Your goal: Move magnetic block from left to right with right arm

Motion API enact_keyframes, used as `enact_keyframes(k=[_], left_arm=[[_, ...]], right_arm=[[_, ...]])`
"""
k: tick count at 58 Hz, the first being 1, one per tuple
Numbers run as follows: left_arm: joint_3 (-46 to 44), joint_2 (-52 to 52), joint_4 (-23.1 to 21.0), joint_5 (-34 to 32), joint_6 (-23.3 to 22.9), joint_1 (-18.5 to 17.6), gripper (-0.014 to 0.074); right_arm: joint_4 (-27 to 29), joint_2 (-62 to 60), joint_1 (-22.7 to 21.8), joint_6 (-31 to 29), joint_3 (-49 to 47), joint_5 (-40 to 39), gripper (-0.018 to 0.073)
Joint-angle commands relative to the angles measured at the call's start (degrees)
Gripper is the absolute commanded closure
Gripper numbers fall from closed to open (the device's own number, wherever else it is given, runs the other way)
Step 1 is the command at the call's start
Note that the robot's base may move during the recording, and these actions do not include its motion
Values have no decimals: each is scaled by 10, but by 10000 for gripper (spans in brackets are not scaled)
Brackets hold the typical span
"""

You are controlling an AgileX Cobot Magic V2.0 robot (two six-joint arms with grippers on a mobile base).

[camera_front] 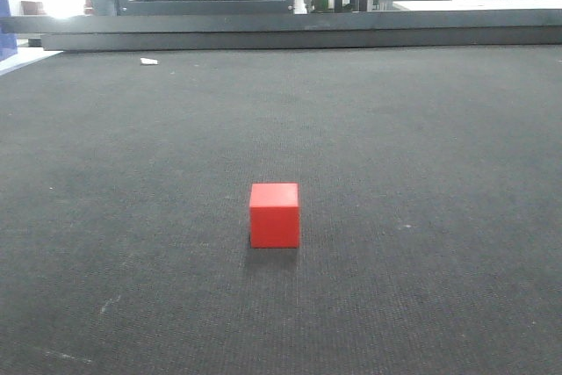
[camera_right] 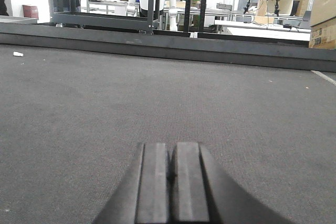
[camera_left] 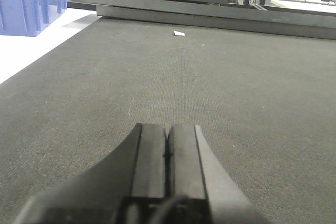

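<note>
Red magnetic block [camera_front: 274,215] is sitting untouched; the right gripper [camera_right: 172,149] (jaws together, left gripper [camera_left: 167,131] likewise) is not risking shoving it aside.

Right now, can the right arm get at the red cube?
Probably yes: the cube stands free on the mat. But the right gripper is shut, and its camera does not show the cube.

The room is bright and even. White glare burns out the far left corner. The red block [camera_front: 274,215] drops a small soft shadow toward me. Up close, my left hand [camera_left: 167,129] and right hand [camera_right: 172,148] look a bit blurry
</note>
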Motion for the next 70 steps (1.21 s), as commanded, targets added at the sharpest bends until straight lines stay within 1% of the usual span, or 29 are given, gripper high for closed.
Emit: enact_keyframes(k=[1,24,29,39,49,65,70], left_arm=[[5,-5,-3,-48,-1,0,713],[5,-5,-3,-48,-1,0,713],[5,-5,-3,-48,-1,0,713],[5,-5,-3,-48,-1,0,713],[5,-5,-3,-48,-1,0,713],[5,-5,-3,-48,-1,0,713],[5,-5,-3,-48,-1,0,713]], right_arm=[[-3,-12,0,-3,-1,-47,500],[-3,-12,0,-3,-9,-40,500],[-3,-12,0,-3,-31,-6,500],[-3,10,0,-3,-90,98,500],[-3,90,0,-3,-156,151,500],[-3,279,1,-1,-237,152,500],[-3,337,1,2,-254,171,500]])
